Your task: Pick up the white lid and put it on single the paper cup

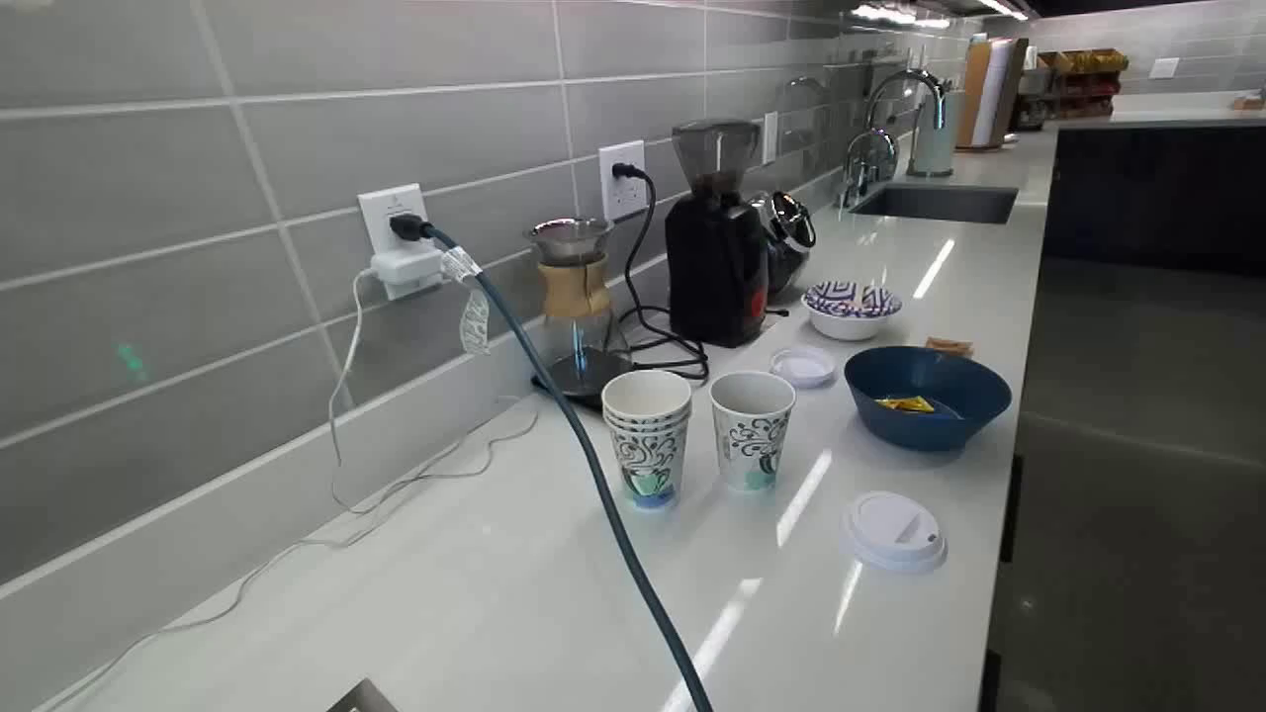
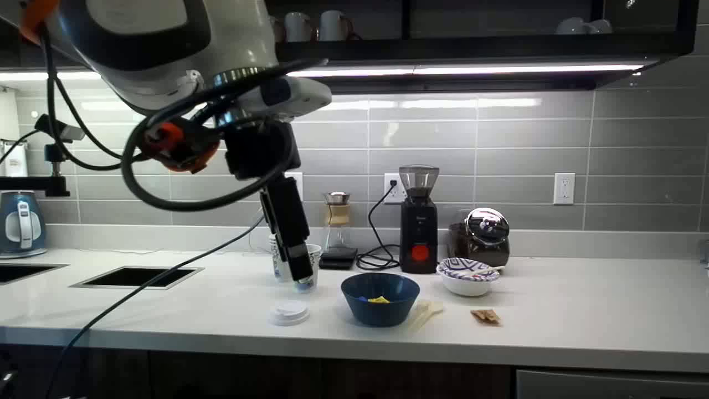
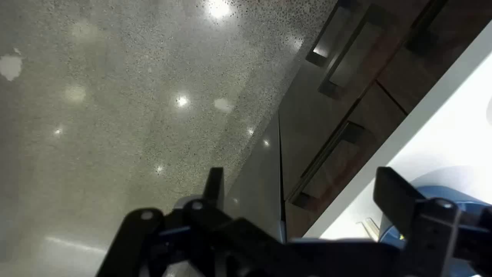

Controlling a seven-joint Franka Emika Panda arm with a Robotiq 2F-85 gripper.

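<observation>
The white lid (image 1: 894,531) lies flat on the counter near its front edge; it also shows in an exterior view (image 2: 289,312), left of the blue bowl. The paper cup (image 1: 753,435) stands upright and single beside a stack of similar cups (image 1: 648,440). In an exterior view my gripper's finger partly covers this cup (image 2: 313,260). My gripper (image 2: 302,277) points down and appears above the lid, apart from it. In the wrist view the gripper (image 3: 301,171) is open with nothing between its fingers. The lid cannot be made out in the wrist view.
A blue bowl (image 1: 928,396) with packets stands near the lid. A second white lid (image 1: 802,366) lies behind it. A patterned bowl (image 1: 851,311), coffee grinder (image 1: 717,262) and glass carafe (image 1: 584,326) stand farther back. A dark cable (image 1: 613,504) hangs across the counter.
</observation>
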